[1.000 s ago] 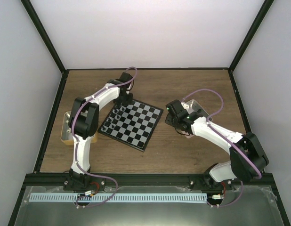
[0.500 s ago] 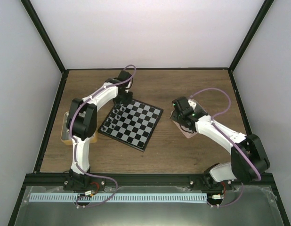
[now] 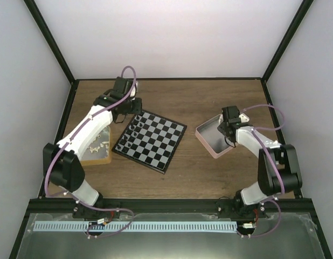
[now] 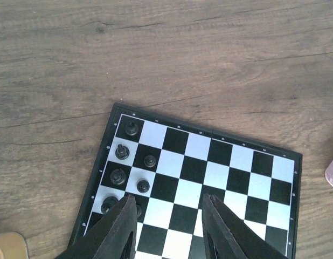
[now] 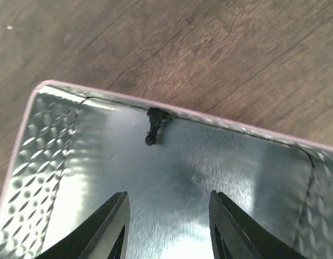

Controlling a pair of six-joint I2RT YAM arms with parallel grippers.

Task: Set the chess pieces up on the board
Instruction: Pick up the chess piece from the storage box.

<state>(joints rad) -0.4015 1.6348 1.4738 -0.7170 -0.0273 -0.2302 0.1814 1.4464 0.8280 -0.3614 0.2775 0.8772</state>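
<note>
The board (image 3: 155,143) lies left of the table's middle. Several black chess pieces (image 4: 132,128) stand in the two columns along its left edge (image 3: 132,131). My left gripper (image 4: 169,218) hovers open above that end of the board (image 4: 220,162), with nothing between its fingers; the top view shows my left gripper (image 3: 132,110) over the board's far corner. My right gripper (image 5: 169,216) is open above the pink tray (image 5: 42,135), where one black piece (image 5: 154,127) lies on its side against the far wall. Cream-white pieces (image 3: 95,144) lie in the tan tray (image 3: 99,159).
The pink tray (image 3: 201,135) sits right of the board with my right gripper (image 3: 226,131) over it. The tan tray sits left of the board, partly under the left arm. Black frame rails border the wooden table (image 3: 188,97).
My left gripper has opened and drawn back from the board, its arm swinging left and uncovering the tan tray. My right gripper has moved right over the pink tray and opened wider.
</note>
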